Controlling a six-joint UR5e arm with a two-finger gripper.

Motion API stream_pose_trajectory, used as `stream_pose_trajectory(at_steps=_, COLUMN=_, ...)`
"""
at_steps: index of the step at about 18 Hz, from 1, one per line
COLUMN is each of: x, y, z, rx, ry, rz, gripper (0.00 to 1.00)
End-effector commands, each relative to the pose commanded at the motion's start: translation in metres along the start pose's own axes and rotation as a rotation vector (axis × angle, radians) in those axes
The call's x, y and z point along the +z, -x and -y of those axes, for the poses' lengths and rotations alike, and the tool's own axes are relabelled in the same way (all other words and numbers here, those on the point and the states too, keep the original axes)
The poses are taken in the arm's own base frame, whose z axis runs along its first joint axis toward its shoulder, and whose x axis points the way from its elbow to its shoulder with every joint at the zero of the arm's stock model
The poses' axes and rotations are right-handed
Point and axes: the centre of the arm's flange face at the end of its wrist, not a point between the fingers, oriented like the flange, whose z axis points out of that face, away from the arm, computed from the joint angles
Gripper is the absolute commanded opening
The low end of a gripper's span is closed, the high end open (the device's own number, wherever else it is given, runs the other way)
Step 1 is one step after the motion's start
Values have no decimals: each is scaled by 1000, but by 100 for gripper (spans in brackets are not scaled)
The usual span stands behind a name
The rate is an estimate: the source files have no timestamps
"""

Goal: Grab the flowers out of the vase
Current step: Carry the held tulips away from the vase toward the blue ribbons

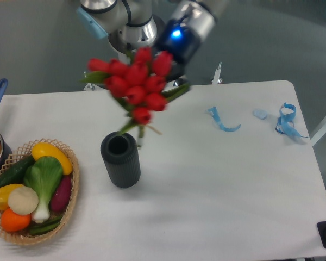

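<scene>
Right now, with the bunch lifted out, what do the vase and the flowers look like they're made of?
The vase looks like matte dark plastic or rubber: fine vertical ribs, no shine.

The flowers look artificial, perhaps plastic or fabric: uniform saturated red buds; motion blur leaves it uncertain.

The gripper is mostly hidden behind them.

My arm is built from silver-grey metal tubes with pale blue plastic caps at the joints; one cap sits far off to the side of the gripper (171,76), on the rounded joint housing. Just above the claw, the wrist ends in a dark, nearly black cuff with a bright blue light glowing on it. Above that cuff I see a light grey ring. The claw itself is dark and blurred; I cannot make out its fingers or any screws.
</scene>
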Motion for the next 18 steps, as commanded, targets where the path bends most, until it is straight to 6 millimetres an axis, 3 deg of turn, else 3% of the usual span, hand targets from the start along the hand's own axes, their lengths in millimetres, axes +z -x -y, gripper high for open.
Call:
stream_pose_trajectory(at_steps=2, x=-10, y=26, z=-5, rx=-3, ry=-2, rz=29, gripper=37)
stream_pose_trajectory(at_steps=7, x=7, y=72, z=-33, rx=45, ry=18, rz=17, gripper=37)
stream_pose_trajectory(at_steps=11, x=-1, y=81, z=-37, rx=65, ry=24, rz=35, gripper=37)
stream_pose_trajectory(at_steps=18, x=-5, y=79, z=-36, rx=64, ry=25, rz=43, gripper=37)
